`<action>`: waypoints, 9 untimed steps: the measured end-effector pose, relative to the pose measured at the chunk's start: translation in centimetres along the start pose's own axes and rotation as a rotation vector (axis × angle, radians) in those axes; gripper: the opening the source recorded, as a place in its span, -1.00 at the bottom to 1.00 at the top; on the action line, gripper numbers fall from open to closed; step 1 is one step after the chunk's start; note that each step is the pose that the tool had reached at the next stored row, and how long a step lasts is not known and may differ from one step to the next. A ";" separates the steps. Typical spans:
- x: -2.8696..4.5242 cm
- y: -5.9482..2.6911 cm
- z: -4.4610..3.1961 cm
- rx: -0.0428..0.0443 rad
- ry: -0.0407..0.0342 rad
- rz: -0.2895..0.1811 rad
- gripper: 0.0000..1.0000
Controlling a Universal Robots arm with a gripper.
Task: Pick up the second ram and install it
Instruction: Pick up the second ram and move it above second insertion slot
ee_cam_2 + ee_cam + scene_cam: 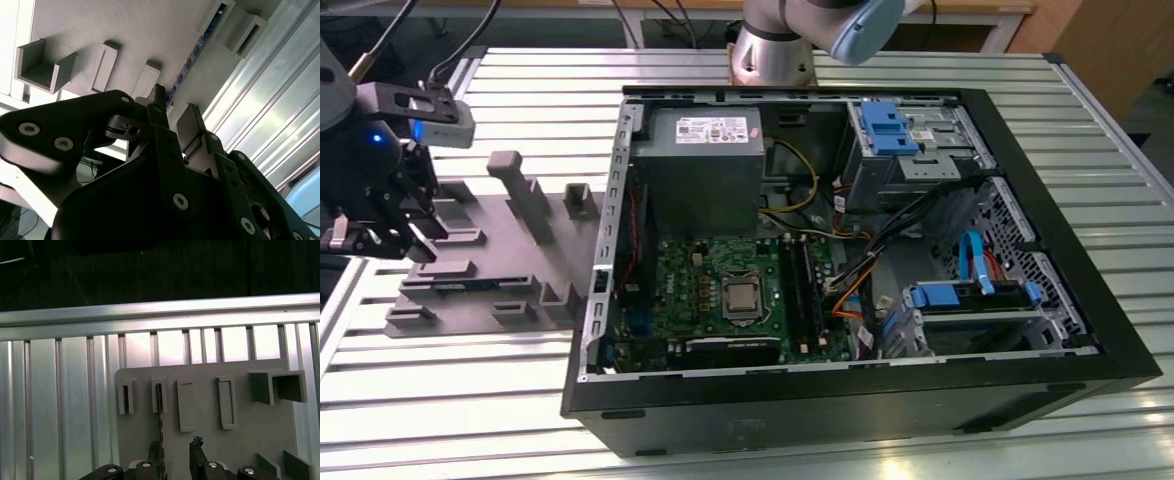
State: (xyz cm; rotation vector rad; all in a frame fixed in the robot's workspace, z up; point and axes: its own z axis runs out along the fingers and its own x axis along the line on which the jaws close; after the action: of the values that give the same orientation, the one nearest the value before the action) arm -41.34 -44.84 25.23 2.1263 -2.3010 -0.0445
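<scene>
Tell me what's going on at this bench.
A robot arm's pincer hangs open over a grey holder plate on the metal table, beside an opened computer case. The memory stick stands on edge in the plate's slots and runs toward the gap between the fingers, close to one of them. It is not gripped yet; it sits in the plate, not in the computer.

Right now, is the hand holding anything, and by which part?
Nothing: the open hand is still above one end of the second ram, which stands in the grey fixture.
</scene>
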 end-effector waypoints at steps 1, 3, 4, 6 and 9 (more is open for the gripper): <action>0.06 -0.01 0.16 0.0000 0.0001 0.000 -0.26; 0.15 -0.01 0.46 0.0006 0.0001 -0.001 -0.26; 0.20 -0.02 0.59 0.0008 0.0000 -0.002 -0.26; 0.30 -0.03 0.81 0.0016 0.0000 -0.003 -0.26; 0.39 -0.05 1.17 0.0027 -0.0002 -0.004 -0.26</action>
State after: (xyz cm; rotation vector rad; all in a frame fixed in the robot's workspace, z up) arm -41.35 -45.21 24.05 2.1322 -2.2984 -0.0417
